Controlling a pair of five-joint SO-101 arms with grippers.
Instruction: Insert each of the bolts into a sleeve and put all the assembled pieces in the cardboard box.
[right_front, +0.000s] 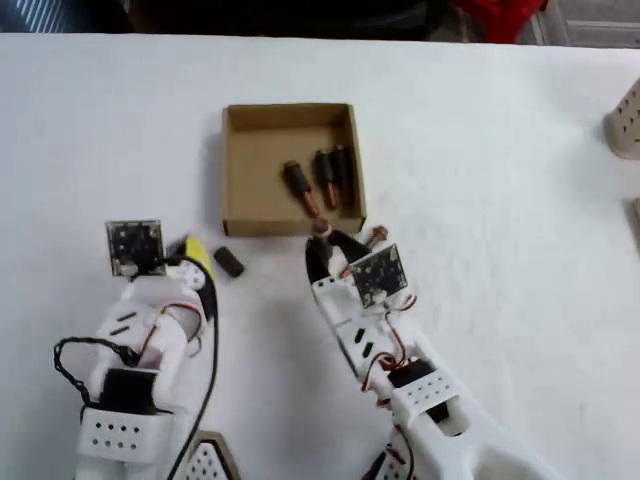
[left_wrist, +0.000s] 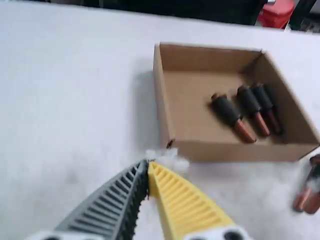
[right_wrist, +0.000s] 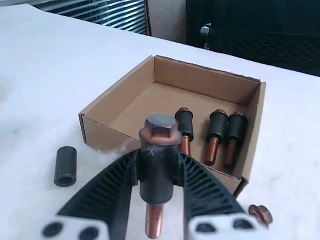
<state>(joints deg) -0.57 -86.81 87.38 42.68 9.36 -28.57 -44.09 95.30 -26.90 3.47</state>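
A cardboard box (right_front: 240, 160) (left_wrist: 165, 110) (right_wrist: 115, 107) sits mid-table with three bolt-in-sleeve pieces (right_front: 322, 180) (left_wrist: 245, 110) (right_wrist: 215, 132) lying inside. My right gripper (right_front: 330, 246) (right_wrist: 157, 165) hovers just outside the box's near wall, shut on a black sleeve with a copper bolt (right_wrist: 159, 150) (right_front: 321, 230) through it, held upright. A loose black sleeve (right_front: 229, 262) (right_wrist: 65, 165) lies on the table between the arms. A loose copper bolt (right_front: 378, 236) (right_wrist: 261, 214) lies by the box's near right corner. My left gripper (right_front: 196, 252) (left_wrist: 147, 167) is shut and empty, near the loose sleeve.
The white table (right_front: 480, 200) spreads wide to the right and behind the box. A beige perforated object (right_front: 625, 125) stands at the far right edge. Another perforated piece (right_front: 205, 462) lies at the near edge between the arm bases.
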